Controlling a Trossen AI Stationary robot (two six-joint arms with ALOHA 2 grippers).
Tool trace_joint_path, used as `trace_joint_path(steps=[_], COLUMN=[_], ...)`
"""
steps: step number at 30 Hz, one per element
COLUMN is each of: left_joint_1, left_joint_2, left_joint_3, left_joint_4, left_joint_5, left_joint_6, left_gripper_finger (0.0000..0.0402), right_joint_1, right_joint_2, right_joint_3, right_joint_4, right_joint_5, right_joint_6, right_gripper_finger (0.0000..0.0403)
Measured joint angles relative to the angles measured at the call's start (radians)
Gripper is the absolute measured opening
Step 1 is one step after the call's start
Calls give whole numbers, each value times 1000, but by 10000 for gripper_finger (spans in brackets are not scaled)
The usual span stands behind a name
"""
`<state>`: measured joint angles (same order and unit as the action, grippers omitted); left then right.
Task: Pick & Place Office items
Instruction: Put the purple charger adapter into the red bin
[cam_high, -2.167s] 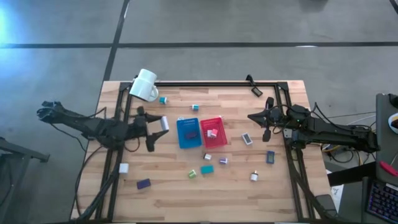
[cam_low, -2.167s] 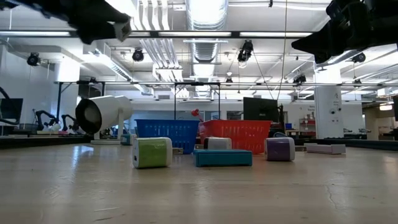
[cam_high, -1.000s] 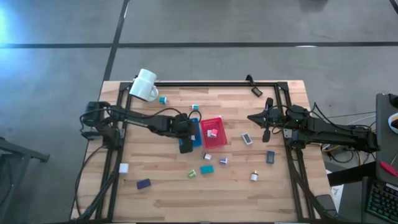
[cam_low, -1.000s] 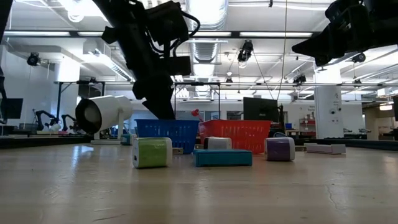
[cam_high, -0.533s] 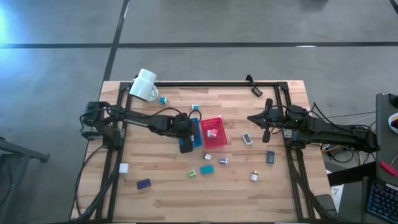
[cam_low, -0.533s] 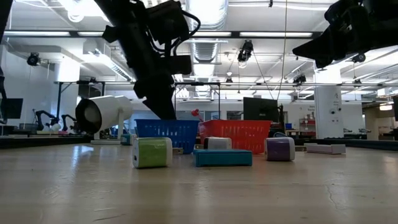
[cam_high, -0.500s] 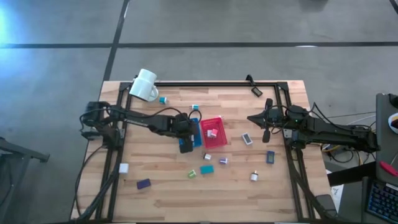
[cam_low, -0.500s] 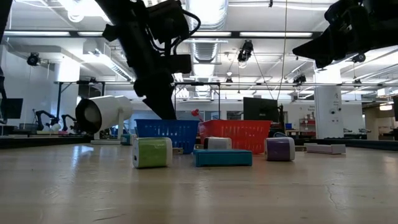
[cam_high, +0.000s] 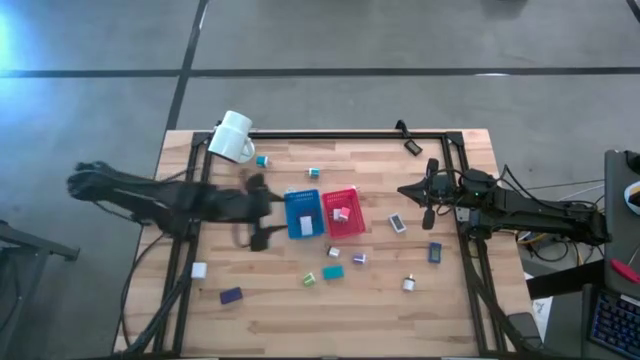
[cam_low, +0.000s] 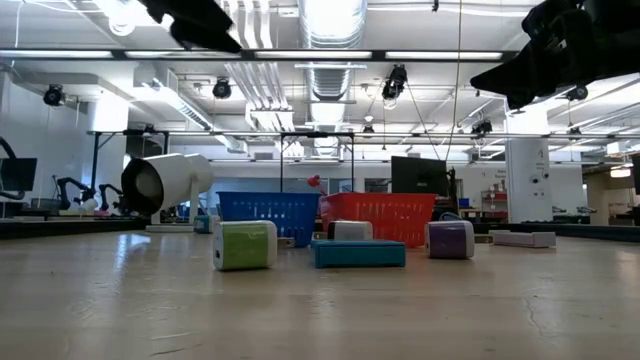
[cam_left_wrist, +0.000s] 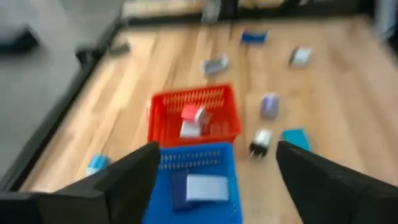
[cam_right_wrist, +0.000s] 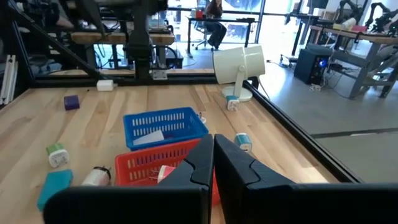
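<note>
My left gripper (cam_high: 257, 212) hangs wide open and empty just left of the blue tray (cam_high: 301, 214); right gripper (cam_high: 427, 190) waits shut, empty, right of the red tray (cam_high: 342, 213).

Blue tray (cam_high: 301, 213) and red tray (cam_high: 343, 212) block the center; table (cam_high: 270, 310) edge lies open.

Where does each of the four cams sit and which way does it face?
High view: overhead, straight down on the table; both arms show.
Low view: table height, level across to the blue tray, red tray and room; arm parts at top.
Left wrist view: on the left arm, down at both trays; open left gripper.
Right wrist view: on the right arm, across the table to the white lamp; shut right gripper.
Shared: both trays in all views.
</note>
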<state>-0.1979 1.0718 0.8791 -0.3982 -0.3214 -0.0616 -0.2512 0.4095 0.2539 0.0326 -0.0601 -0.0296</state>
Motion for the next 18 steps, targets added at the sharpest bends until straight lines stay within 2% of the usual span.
trace_joint_path(steps=[3,7,10,13,18], left_joint_1=[-29,-8,11,12,12], left_joint_2=[-157,-310,-386,-449,-568], left_joint_3=[-176,-445,-595,-697,-782], left_joint_4=[161,515,714,786,786], left_joint_5=[-34,-133,-130,-91,-56], left_joint_6=[57,149,177,190,204], left_gripper_finger=[254,123,27,16,8], right_joint_1=[0,0,0,0,0], right_joint_2=[0,0,0,0,10], right_joint_3=[0,0,0,0,-2], right_joint_4=[1,11,22,35,40], right_joint_5=[0,0,1,0,-41], right_joint_6=[-2,-3,-8,-11,8], right_gripper_finger=[8,8,8,8,8])
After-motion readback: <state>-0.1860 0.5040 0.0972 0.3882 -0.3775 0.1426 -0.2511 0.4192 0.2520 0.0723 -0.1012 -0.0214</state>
